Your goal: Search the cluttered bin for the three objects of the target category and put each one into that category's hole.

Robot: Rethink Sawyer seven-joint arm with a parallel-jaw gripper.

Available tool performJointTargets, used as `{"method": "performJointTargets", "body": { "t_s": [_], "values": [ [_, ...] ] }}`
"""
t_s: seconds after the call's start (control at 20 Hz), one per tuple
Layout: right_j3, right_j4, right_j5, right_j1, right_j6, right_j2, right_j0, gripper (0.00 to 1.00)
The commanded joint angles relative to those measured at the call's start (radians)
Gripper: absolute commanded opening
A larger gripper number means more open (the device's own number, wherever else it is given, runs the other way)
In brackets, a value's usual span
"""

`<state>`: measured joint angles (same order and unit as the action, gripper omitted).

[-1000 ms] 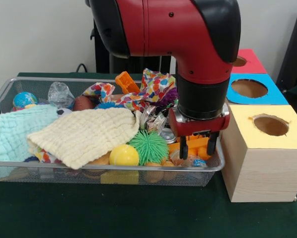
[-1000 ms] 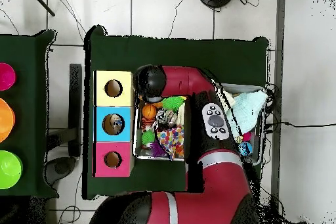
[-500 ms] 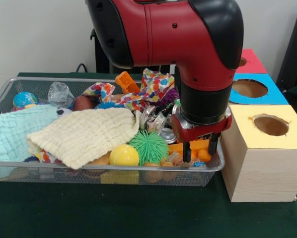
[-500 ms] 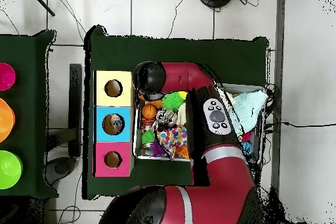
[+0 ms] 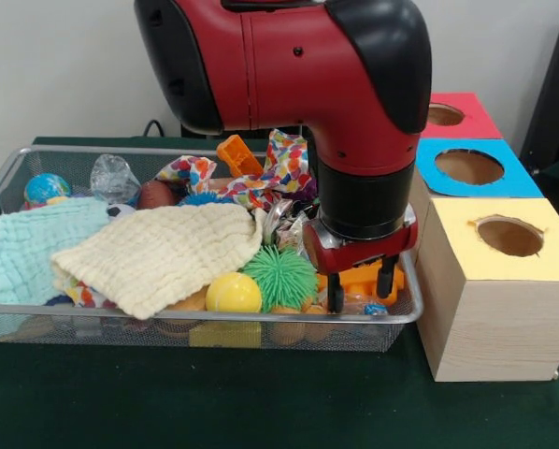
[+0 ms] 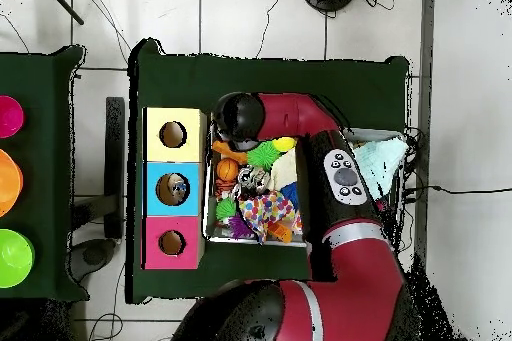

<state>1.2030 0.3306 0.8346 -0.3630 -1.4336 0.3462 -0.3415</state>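
My gripper (image 5: 360, 288) hangs low in the right end of the wire bin (image 5: 195, 316), open, its two black fingers (image 5: 336, 294) straddling an orange block (image 5: 365, 278). A green spiky ball (image 5: 278, 276) and a yellow ball (image 5: 233, 294) lie just left of it. Crushed silver cans (image 5: 292, 224) sit behind the spiky ball. Three boxes with holes stand right of the bin: yellow (image 5: 508, 236), blue (image 5: 469, 166), red (image 5: 448, 114). From overhead the wrist (image 6: 240, 117) hides the gripper; the orange block (image 6: 226, 148) shows beside the yellow box (image 6: 173, 134).
A cream cloth (image 5: 163, 253) and a pale blue cloth (image 5: 27, 248) cover the bin's left half. A globe ball (image 5: 46, 187), crumpled plastic (image 5: 113, 176), a brown ball (image 5: 155, 195), a spotted cloth (image 5: 279, 168) and an orange toy (image 5: 237, 154) lie at the back.
In the front view the gripper has shifted left and a little lower, still over the orange block. Overhead, the arm has swung aside, uncovering the yellow ball.
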Motion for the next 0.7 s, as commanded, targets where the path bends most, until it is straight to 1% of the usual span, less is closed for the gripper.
{"method": "performJointTargets", "body": {
  "t_s": [0.05, 0.25, 0.55, 0.7],
  "values": [
    [0.016, 0.064, 0.091, 0.008, 0.294, 0.092, -0.045, 1.00],
    [-0.007, 0.078, 0.114, 0.020, 0.300, 0.106, -0.052, 1.00],
    [0.013, 0.109, 0.080, 0.042, 0.285, 0.120, -0.055, 1.00],
    [0.013, 0.132, 0.040, 0.079, 0.277, 0.122, -0.058, 1.00]
  ]
}}
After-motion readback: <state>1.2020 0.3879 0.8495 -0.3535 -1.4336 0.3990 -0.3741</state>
